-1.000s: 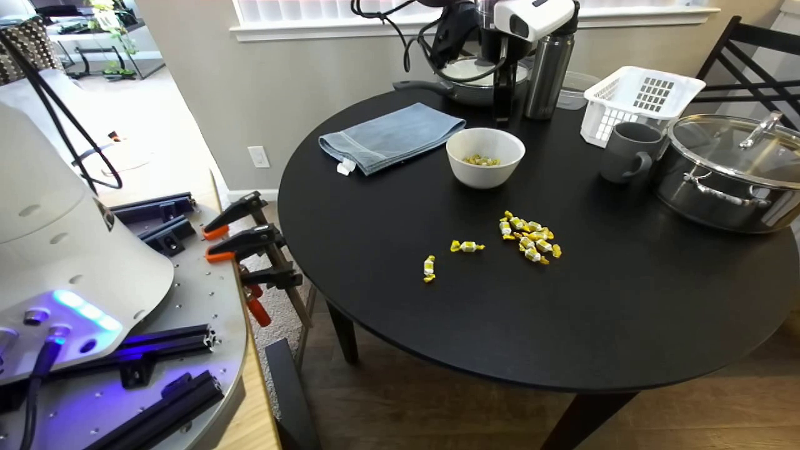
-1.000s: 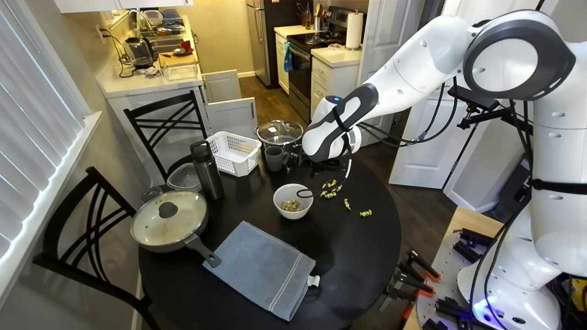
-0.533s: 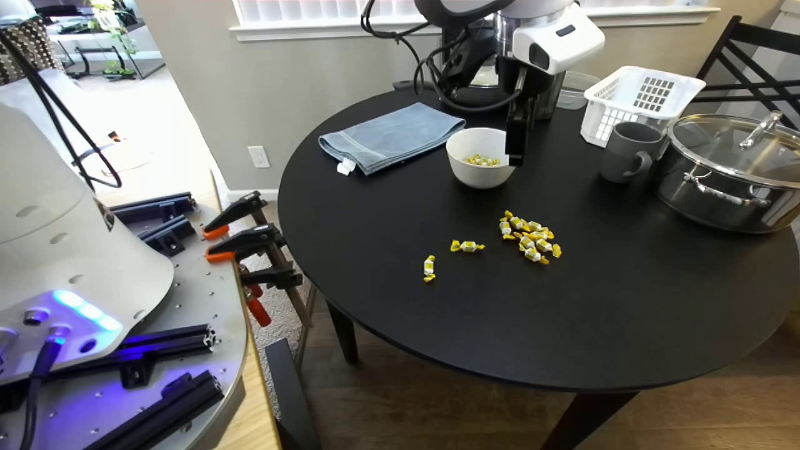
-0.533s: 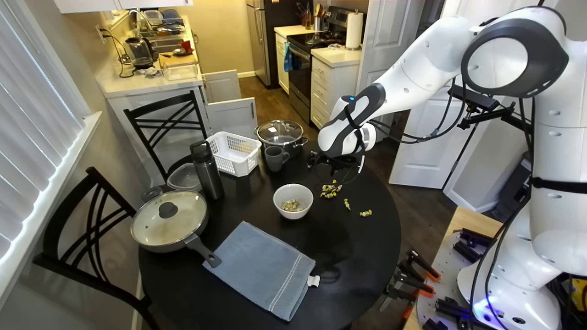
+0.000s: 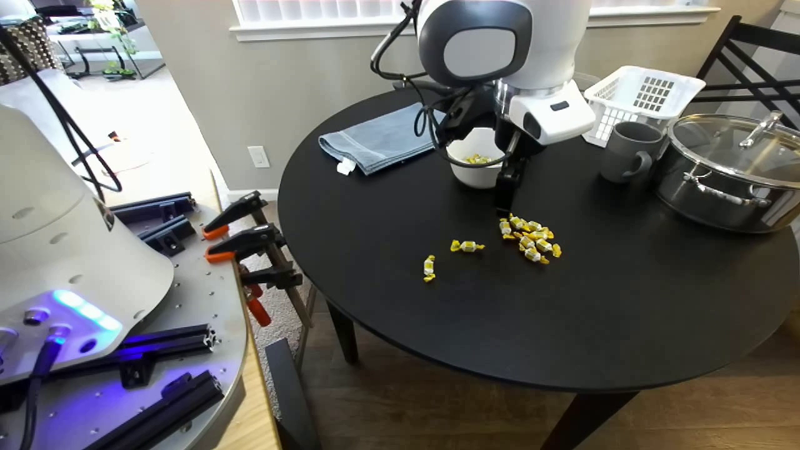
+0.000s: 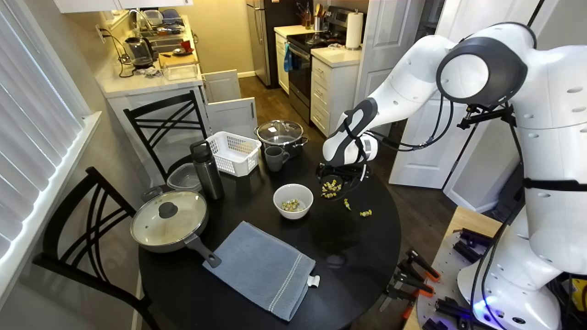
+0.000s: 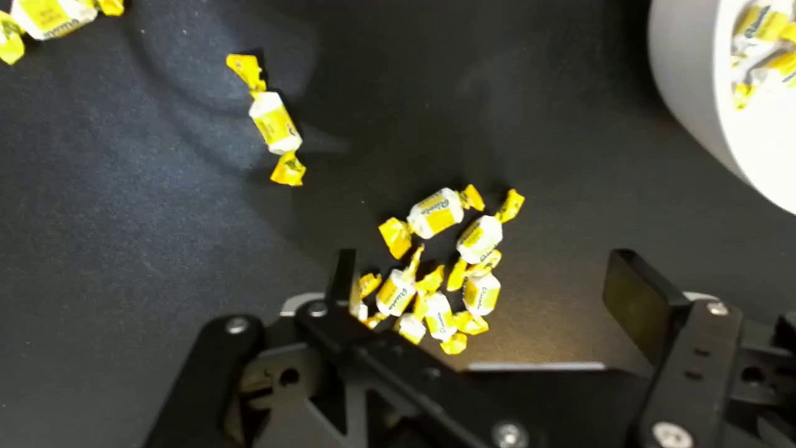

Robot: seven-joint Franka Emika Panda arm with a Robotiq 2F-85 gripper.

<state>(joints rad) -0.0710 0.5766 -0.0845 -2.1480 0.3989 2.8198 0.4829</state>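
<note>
My gripper point(image 7: 488, 280) stands open with nothing held, low over a pile of yellow-and-white wrapped candies point(image 7: 436, 214). Its left finger point(image 7: 343, 277) in the wrist view is right beside the pile's edge and partly hides some candies; whether it touches them I cannot tell. The right finger point(image 7: 640, 305) is well apart from them. In an exterior view the pile point(image 5: 544, 245) lies just in front of the fingertips. Two loose candies point(image 5: 467, 246) lie apart from it, one nearer in the wrist view, a candy point(image 7: 275, 122). A white bowl point(image 5: 472, 175) holding more candies stands behind the gripper.
On the round black table point(image 5: 400, 219) lie a folded blue-grey towel point(image 6: 266, 270), a lidded pan point(image 6: 169, 229), a steel bottle point(image 6: 208, 176) and a clear container point(image 6: 183, 176). A white basket point(image 6: 234, 160), grey mug point(image 6: 275, 159) and glass-lidded pot point(image 5: 719, 194) stand farther along.
My gripper has come down and forward, from behind the bowl past its side to the candy pile. Its jaws have stayed open. The candies and bowl have not moved.
</note>
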